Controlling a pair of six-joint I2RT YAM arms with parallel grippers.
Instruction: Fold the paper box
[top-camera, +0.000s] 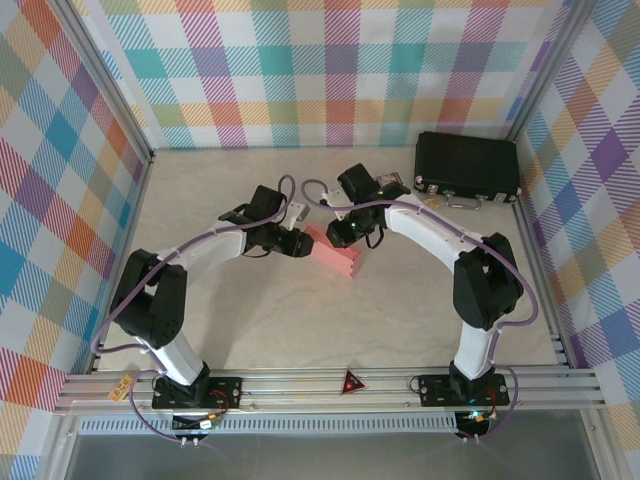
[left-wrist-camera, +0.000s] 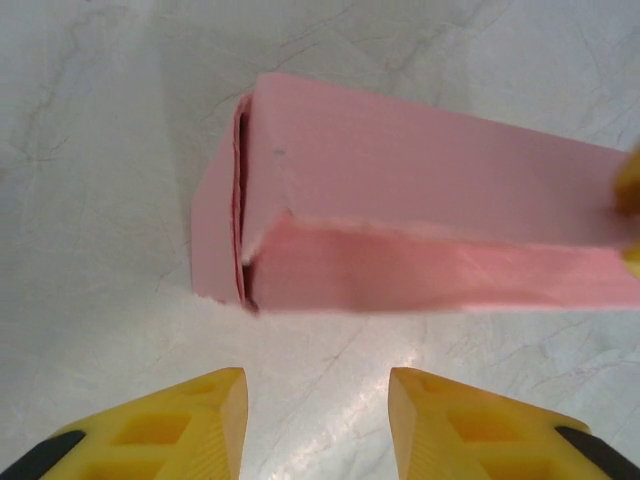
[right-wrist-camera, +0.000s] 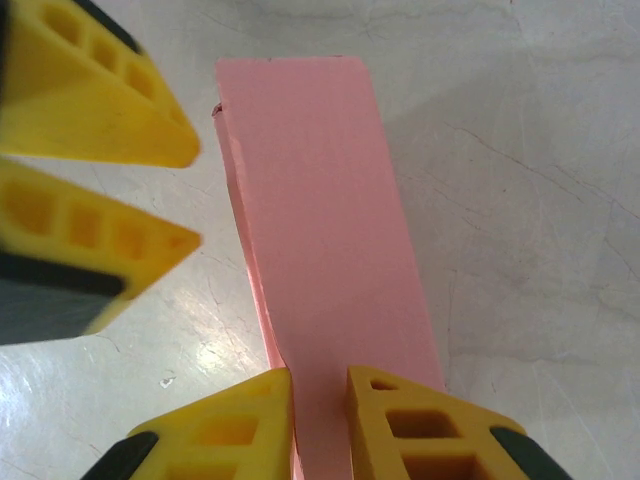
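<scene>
The paper box (top-camera: 336, 256) is a long salmon-pink folded shape lying on the pale table between the two arms. In the left wrist view the paper box (left-wrist-camera: 420, 200) lies crosswise ahead, its left end showing a slit where flaps overlap. My left gripper (left-wrist-camera: 318, 388) stands open just short of it, with bare table between the fingers. The right gripper (right-wrist-camera: 318, 398) sits at the near end of the paper box (right-wrist-camera: 320, 200), its fingers closed onto a narrow strip of pink card. The left gripper (right-wrist-camera: 196, 195) also appears open at the upper left there, beside the box's far end.
A larger black case (top-camera: 467, 165) lies at the back right against the wall. A small red triangle marker (top-camera: 351, 381) sits on the front rail. Checked walls and metal posts close in the table on three sides.
</scene>
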